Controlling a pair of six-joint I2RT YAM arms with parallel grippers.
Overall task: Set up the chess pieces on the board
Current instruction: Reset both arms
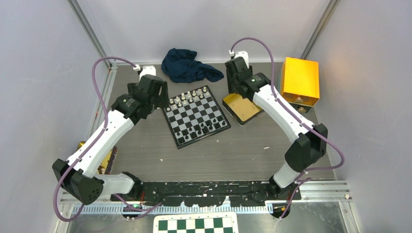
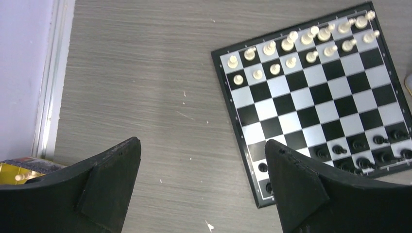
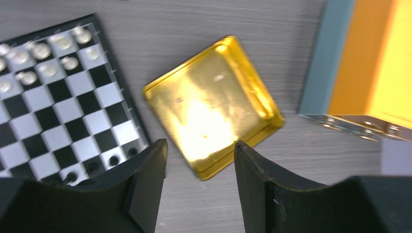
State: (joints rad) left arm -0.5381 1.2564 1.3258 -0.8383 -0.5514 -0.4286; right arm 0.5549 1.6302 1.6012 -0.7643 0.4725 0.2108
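Grey wood-grain bench (image 1: 218, 150) carries the board (image 1: 196, 115), chess pieces (image 2: 268, 47) ranked along both ends; left hand (image 2: 202, 143) and right hand (image 3: 200, 144) spread wide, empty, right over a gold tin (image 3: 214, 104).

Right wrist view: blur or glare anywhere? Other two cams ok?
Right wrist: soft all over, white pieces on the board smeared, gold tin blown out by a hot spot in its middle. Left wrist: board and tabletop grain sharp, white pieces slightly overexposed. Top external: even light, sharp, but the pieces are too small to tell apart.
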